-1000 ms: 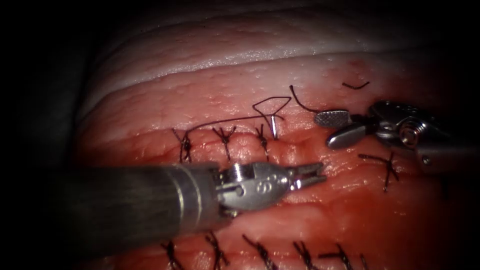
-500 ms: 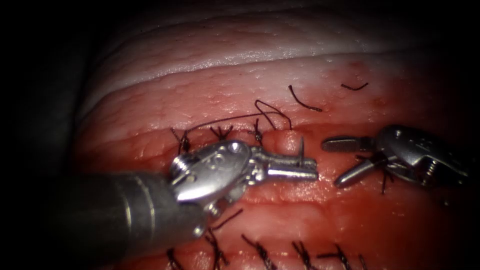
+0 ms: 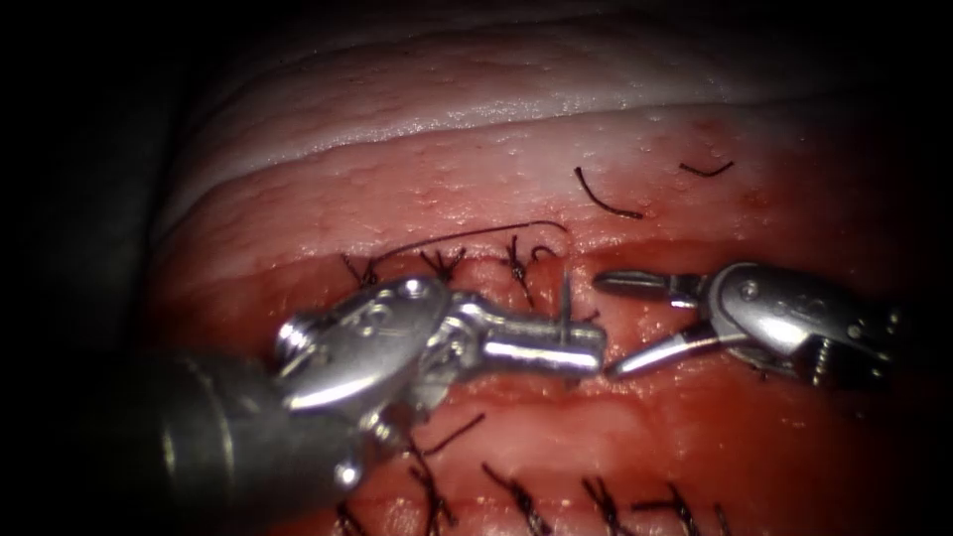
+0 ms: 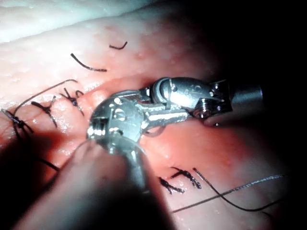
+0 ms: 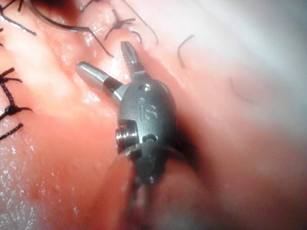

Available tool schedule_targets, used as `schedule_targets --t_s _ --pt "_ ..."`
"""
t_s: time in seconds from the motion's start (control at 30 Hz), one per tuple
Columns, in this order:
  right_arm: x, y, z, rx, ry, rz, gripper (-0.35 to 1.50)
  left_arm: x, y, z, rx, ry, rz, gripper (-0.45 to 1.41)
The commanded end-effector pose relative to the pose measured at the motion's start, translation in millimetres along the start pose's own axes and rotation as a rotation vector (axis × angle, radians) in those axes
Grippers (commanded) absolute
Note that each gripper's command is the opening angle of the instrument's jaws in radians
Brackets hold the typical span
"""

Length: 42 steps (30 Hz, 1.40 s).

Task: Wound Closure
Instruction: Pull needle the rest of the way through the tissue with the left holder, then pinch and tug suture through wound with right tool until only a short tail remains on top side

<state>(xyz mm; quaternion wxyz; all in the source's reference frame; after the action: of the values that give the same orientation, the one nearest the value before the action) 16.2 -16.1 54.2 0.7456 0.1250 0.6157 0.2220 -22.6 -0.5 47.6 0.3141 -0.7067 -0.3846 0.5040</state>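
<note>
Clamping the needle (image 3: 565, 298) near its tip over the cut (image 3: 635, 260), the left tool (image 3: 586, 349) could lose it if its hold slips, while the right tool (image 3: 608, 323) waits just beside with jaws spread and empty

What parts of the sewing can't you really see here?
- Needle: in the endoscope view a short straight piece sticks up from the left tool, whose shut jaws hide the rest of its curve, so where it is gripped is unclear.
- Whether the needle's lower end enters the tissue: covered by those jaws.
- Thread: its join to the needle is too fine to trace.
- Right tool: open, holding nothing.
</note>
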Motion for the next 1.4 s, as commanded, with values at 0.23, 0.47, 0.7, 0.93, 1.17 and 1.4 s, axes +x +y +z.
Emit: schedule_targets --t_s 0.23,0.47,0.7,0.93,1.17,1.4 --pt "-4.1 -0.6 1.1 0.005 -0.094 -0.051 0.76 2.7 3.9 -1.0 0.001 0.014 0.140 -0.45" --pt "-6.0 -1.6 1.3 0.021 -0.159 -0.005 0.73 5.7 8.9 -2.6 0.006 0.029 0.229 -0.45" --pt "-6.3 -1.0 1.4 0.016 -0.182 0.027 0.62 7.6 14.3 -3.3 -0.003 0.031 0.351 -0.45" --pt "-6.4 -0.1 1.5 -0.034 -0.206 0.064 0.57 8.6 18.6 -2.9 0.106 -0.017 0.683 -0.45" --pt "-4.1 0.2 1.5 -0.084 -0.146 0.163 0.44 7.4 17.9 -2.1 0.222 -0.111 0.835 -0.45" --pt "-2.4 0.1 2.2 -0.101 -0.148 0.208 0.36 6.0 15.5 -1.5 0.244 -0.168 0.842 -0.45"
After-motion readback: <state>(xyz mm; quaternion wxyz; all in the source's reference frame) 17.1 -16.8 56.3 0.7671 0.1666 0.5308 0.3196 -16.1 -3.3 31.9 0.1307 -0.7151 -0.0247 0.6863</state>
